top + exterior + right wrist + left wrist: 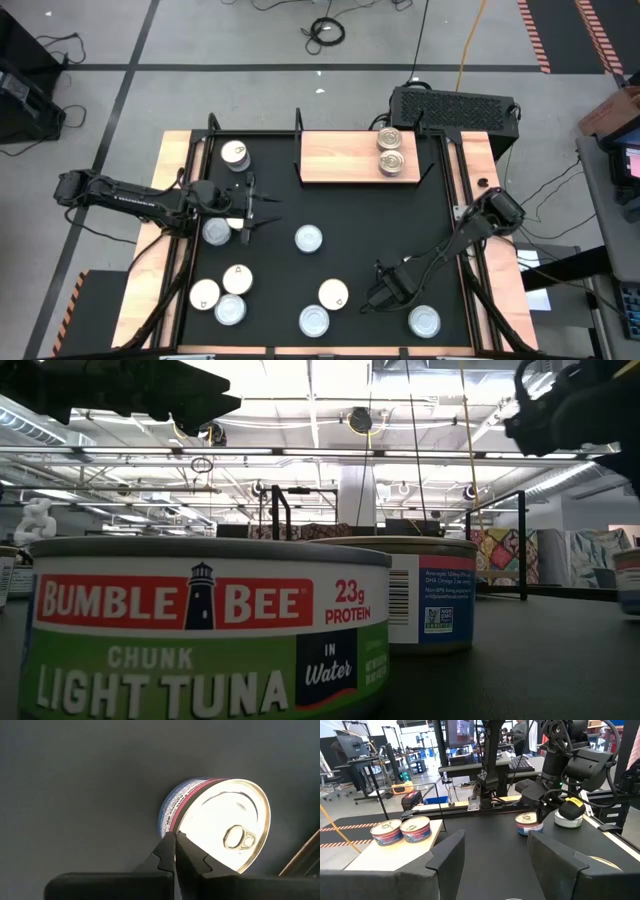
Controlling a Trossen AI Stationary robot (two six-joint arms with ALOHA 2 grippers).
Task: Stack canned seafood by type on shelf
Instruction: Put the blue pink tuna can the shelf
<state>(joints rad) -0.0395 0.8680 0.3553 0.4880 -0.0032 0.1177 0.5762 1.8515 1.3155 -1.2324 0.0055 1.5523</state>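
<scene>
The light-wood shelf stands at the table's far edge with two tins side by side on its right part, also in the left wrist view. Several other tins rest on their bottoms on the black mat. My right gripper is shut and points down over a red-and-blue-labelled tin with a pull tab, near the table's front right. The arm hides that tin in the high view. My left gripper hangs open and level at the table's left, with nothing between its fingers. My right gripper's shut fingertips stand at the rim of the pull-tab tin, coming from above and pointing down. The tin sits flat on the mat. Whether the tips touch the rim, I cannot tell.
Loose tins lie at the front left, front middle, front right, centre and far left. A green-labelled tuna tin stands right before the low camera. Black posts edge the shelf.
</scene>
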